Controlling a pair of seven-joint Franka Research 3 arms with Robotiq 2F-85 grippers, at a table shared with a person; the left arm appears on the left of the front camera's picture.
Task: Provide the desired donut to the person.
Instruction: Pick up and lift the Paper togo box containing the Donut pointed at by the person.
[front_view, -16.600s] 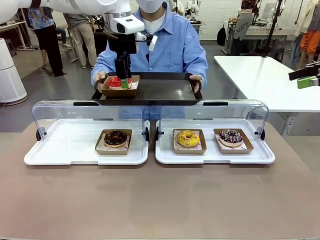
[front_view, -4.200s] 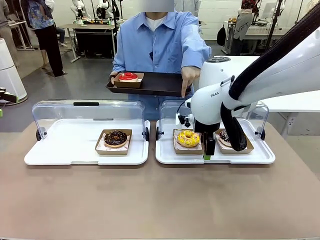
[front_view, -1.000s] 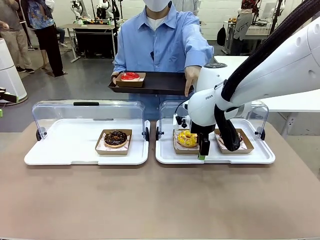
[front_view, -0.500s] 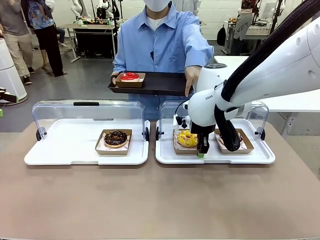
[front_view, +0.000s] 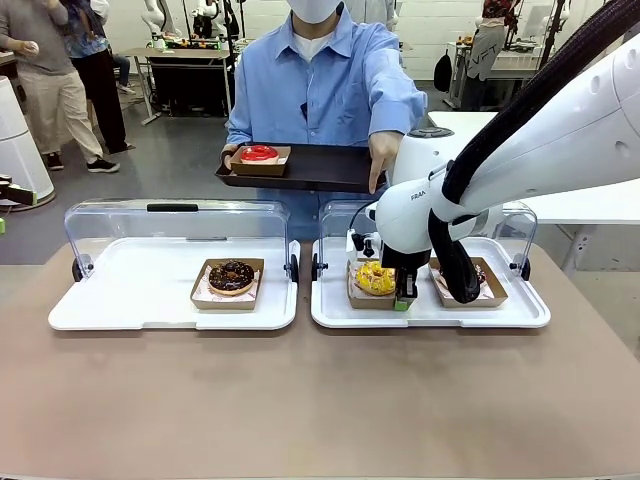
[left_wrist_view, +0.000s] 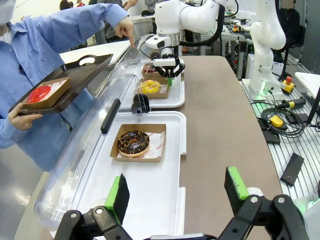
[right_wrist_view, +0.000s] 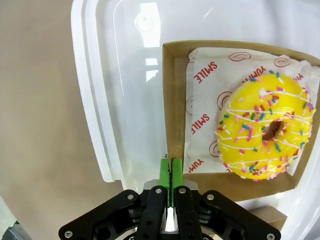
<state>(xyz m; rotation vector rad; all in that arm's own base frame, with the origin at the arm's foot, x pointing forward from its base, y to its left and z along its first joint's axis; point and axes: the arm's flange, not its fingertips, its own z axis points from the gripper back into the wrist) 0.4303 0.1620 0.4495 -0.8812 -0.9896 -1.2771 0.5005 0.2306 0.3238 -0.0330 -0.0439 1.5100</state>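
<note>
Right gripper (right_wrist_view: 171, 166) tight on brown tray (right_wrist_view: 170, 100) of yellow, white-drizzled, sprinkled donut (right_wrist_view: 245, 136)

The brown table (front_view: 300, 400) carried two white trays side by side toward its far edge: the left tray (front_view: 130, 288) and the right tray (front_view: 522, 312), with a narrow gap between them. Each had a clear lid standing open along its far side.

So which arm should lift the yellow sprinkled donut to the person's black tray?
Right: the right gripper is shut on the yellow sprinkled donut's brown cardboard tray; the left gripper hangs open, far off.
</note>
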